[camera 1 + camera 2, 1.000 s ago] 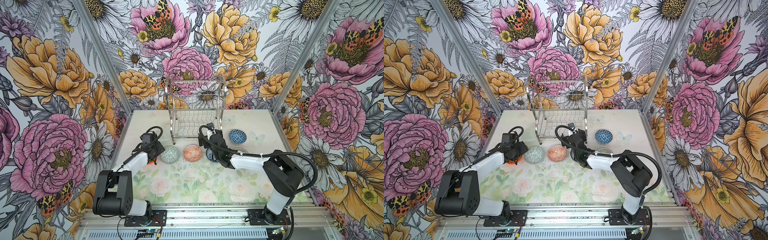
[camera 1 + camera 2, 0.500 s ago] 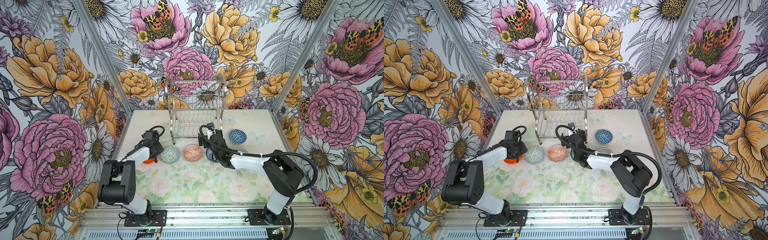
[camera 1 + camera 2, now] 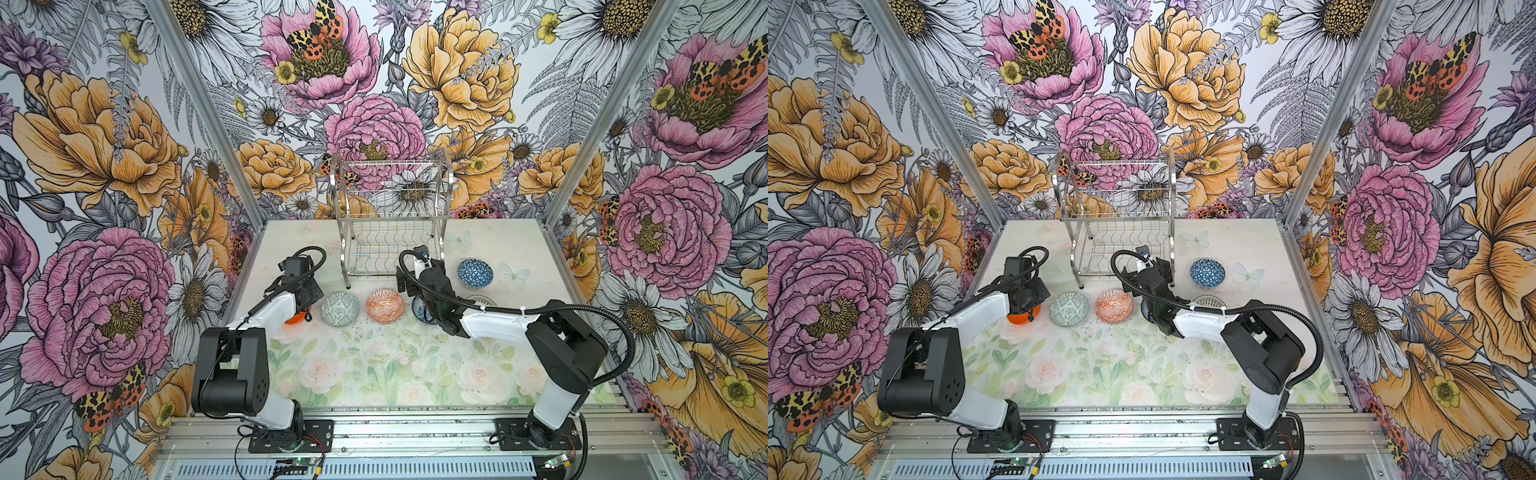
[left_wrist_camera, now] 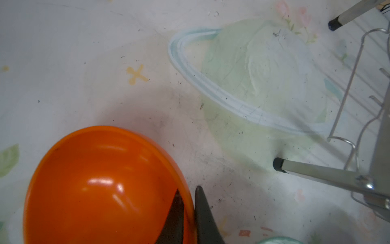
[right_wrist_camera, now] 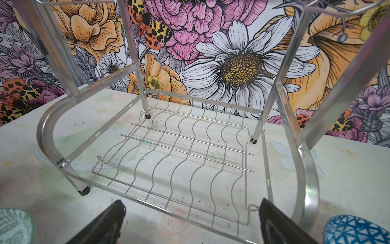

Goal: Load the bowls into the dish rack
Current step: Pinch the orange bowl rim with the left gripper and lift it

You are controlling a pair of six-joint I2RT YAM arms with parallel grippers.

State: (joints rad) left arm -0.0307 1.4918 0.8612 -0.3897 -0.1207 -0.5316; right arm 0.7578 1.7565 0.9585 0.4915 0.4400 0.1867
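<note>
- While the left arm is stretching its white forearm forward and low over the table (image 3: 374, 374), its wrist is bending down at the table's left side.
- The left gripper (image 4: 188, 190) is clamping together on the rim of the orange bowl (image 4: 101, 186), one finger inside and one outside.
- The orange bowl is sitting on the table, left of the dish rack (image 3: 390, 216) and well apart from it.
- The right arm is folding at the elbow, its forearm lying low and angling toward the rack.
- The right gripper (image 5: 193, 209) is holding its jaws wide apart and empty, facing the rack's lower tier from just before it.
- The dish rack is standing upright at the back, both tiers bare.
- The grey-green bowl (image 3: 340, 308) and orange-white bowl (image 3: 385, 306) are lying side by side between the arms.
- The blue-white bowl (image 3: 475, 273) is resting right of the rack.
- A dark bowl (image 3: 419, 312) is showing partly beneath the right wrist.
</note>
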